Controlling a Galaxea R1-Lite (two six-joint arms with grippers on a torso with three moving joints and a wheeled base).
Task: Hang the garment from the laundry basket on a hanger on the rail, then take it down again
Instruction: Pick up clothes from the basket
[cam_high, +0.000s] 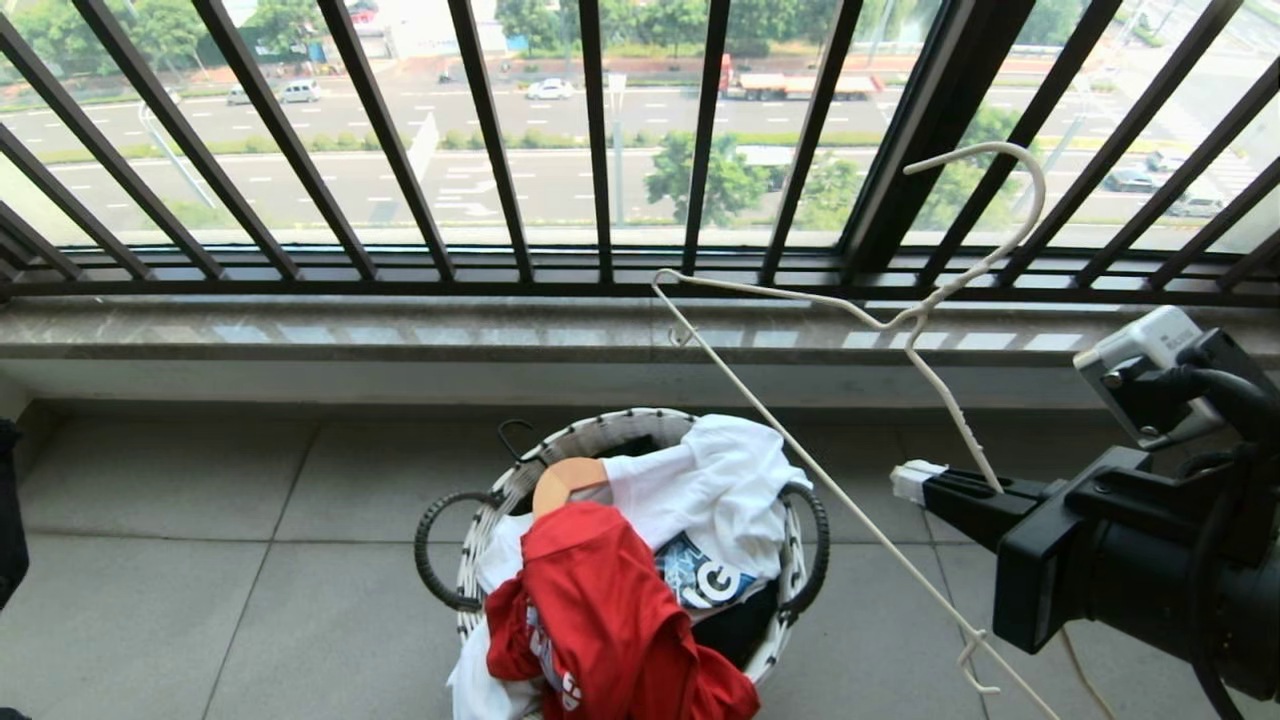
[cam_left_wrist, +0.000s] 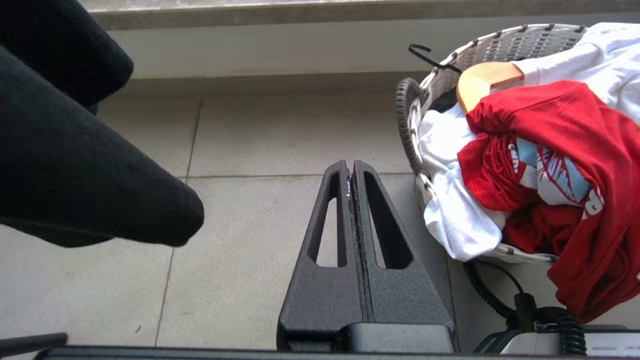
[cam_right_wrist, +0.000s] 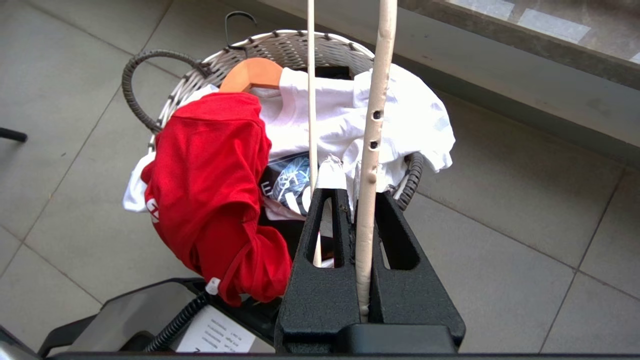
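The red garment (cam_high: 600, 610) lies crumpled on top of the pile in the laundry basket (cam_high: 600, 432) and spills over its near rim. It also shows in the left wrist view (cam_left_wrist: 565, 125) and the right wrist view (cam_right_wrist: 210, 165). To the basket's right, my right gripper (cam_high: 915, 480) is shut on the cream-white wire hanger (cam_high: 915, 318). The hanger stands tilted above the basket, hook up against the window bars. In the right wrist view one of its shoulder arms sits pinched between the jaws of the right gripper (cam_right_wrist: 352, 192). My left gripper (cam_left_wrist: 351, 165) is shut and empty, low over the floor left of the basket (cam_left_wrist: 500, 42). The rail is out of view.
A white shirt (cam_high: 720, 480), a dark printed shirt (cam_high: 700, 585) and a wooden hanger (cam_high: 565, 480) share the basket. Behind it run a stone sill (cam_high: 400, 335) and the black barred window railing (cam_high: 600, 150). Grey floor tiles (cam_high: 250, 560) surround the basket.
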